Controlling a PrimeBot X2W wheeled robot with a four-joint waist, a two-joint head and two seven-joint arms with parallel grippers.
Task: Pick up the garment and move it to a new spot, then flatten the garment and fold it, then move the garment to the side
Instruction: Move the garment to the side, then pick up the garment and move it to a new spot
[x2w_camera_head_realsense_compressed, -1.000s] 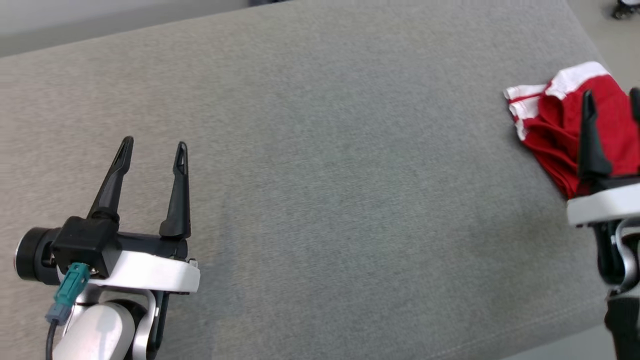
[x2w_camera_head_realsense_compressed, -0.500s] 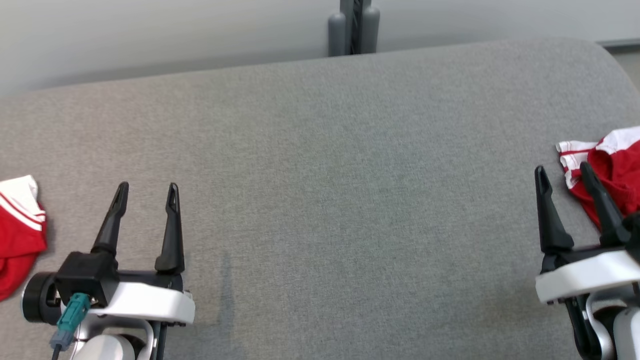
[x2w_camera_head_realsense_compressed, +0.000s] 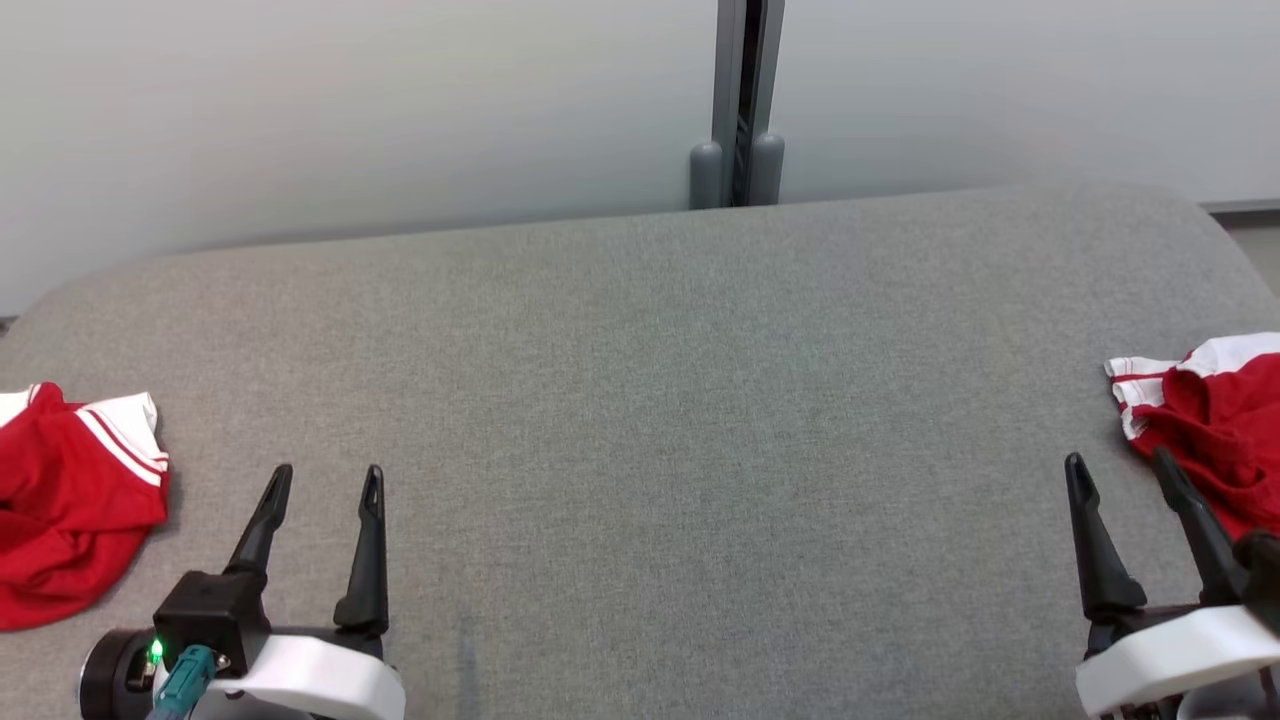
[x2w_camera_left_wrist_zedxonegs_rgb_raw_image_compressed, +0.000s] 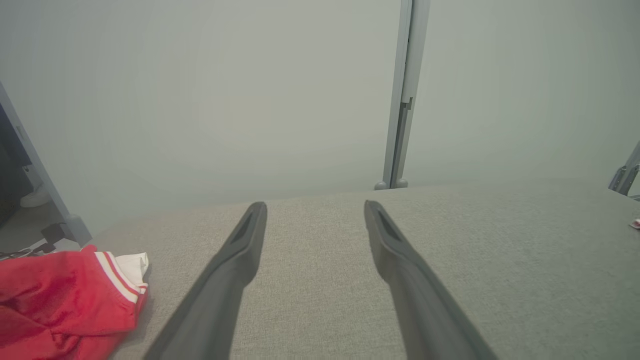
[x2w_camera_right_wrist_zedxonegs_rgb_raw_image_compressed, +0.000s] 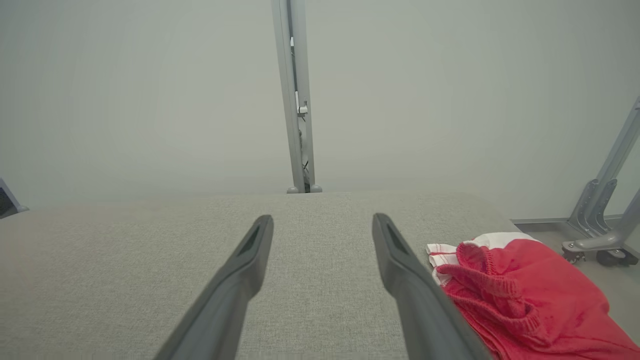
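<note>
Two red garments with white striped trim lie on the grey padded table. One crumpled red garment sits at the far left edge, also in the left wrist view. The other red garment lies at the far right edge, seen in the right wrist view. My left gripper stands open at the lower left, to the right of the left garment and apart from it. Open too, my right gripper hovers at the lower right, just left of the right garment, holding nothing.
A pale wall with a grey vertical post runs behind the table. A grey wheeled stand is on the floor beyond the table's right end. Bare grey cloth stretches between the two garments.
The head camera has tilted up and turned, bringing the wall, the post and the left garment into view. Both grippers stay open and empty.
</note>
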